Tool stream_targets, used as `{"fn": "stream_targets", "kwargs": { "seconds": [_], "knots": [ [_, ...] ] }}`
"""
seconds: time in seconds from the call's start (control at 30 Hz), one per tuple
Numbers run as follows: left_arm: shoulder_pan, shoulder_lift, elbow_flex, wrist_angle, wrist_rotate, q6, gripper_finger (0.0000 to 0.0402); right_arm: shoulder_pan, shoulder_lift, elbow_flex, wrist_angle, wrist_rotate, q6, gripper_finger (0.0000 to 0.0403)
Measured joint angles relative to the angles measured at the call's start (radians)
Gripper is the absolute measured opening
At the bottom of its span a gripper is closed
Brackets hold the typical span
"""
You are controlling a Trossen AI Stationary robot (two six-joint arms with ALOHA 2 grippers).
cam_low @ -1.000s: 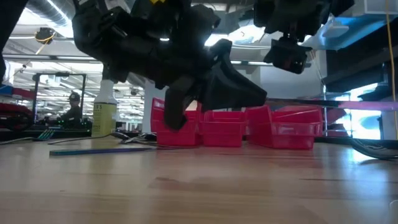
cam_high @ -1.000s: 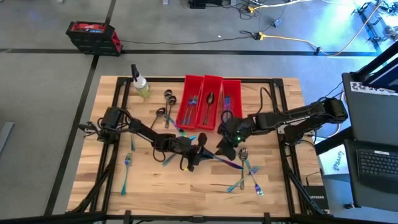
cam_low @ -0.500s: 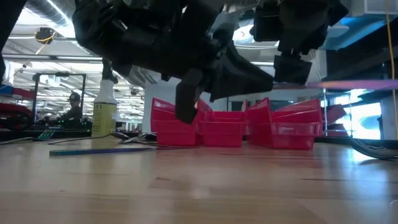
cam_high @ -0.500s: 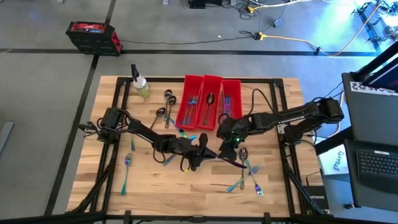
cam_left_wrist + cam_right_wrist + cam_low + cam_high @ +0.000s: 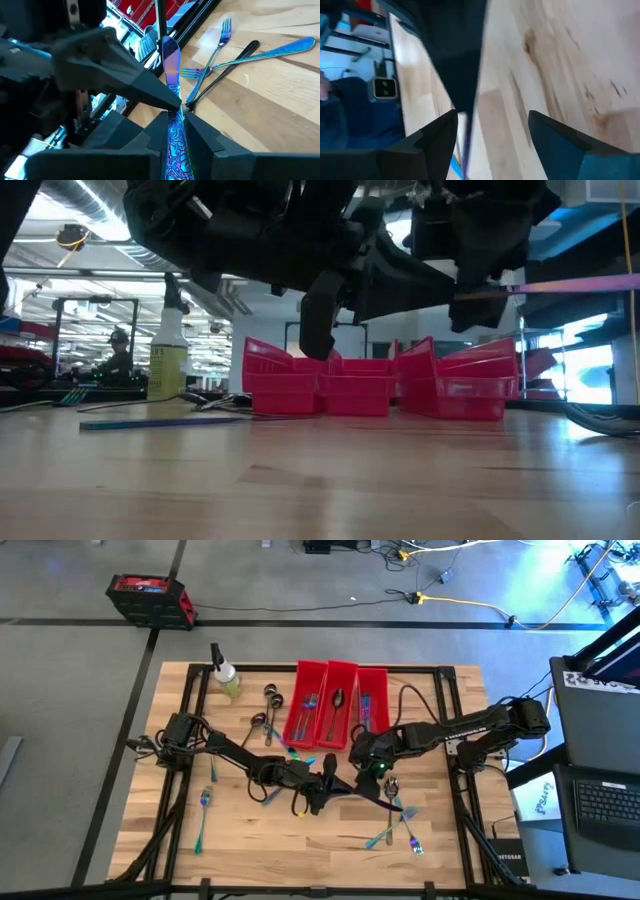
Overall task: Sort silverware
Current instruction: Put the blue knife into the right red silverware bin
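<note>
The left arm reaches from the left edge of the table toward its middle, stretched low over the wood, and the left gripper (image 5: 322, 786) is at the centre of the table. In the left wrist view its two dark fingers (image 5: 200, 137) are pressed together on a thin iridescent blue-purple knife (image 5: 171, 60), which sticks out forward between them. The right arm comes from the right side, bent at the elbow, and the right gripper (image 5: 368, 762) is near the left one, just to its right. In the right wrist view its two dark fingers (image 5: 437, 135) stand well apart, with the same blade between them.
</note>
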Motion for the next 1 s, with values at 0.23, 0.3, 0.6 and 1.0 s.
{"fn": "stream_targets", "kwargs": {
  "seconds": [0.23, 0.3, 0.6, 1.0],
  "knots": [
    [0.000, 0.000, 0.000, 0.003, 0.000, 0.013, 0.0033, 0.000, 0.000, 0.000, -0.012, -0.041, 0.026, 0.0226],
    [0.001, 0.000, 0.003, 0.006, 0.000, 0.026, 0.0033, 0.001, 0.000, 0.000, -0.013, -0.045, 0.028, 0.0224],
    [0.020, 0.000, 0.045, 0.005, 0.003, 0.032, 0.0033, 0.001, 0.000, 0.000, -0.015, -0.047, 0.029, 0.0220],
    [0.022, 0.000, 0.050, -0.070, 0.015, 0.048, 0.0033, 0.000, 0.000, 0.001, -0.057, -0.054, 0.004, 0.0173]
  ]
}}
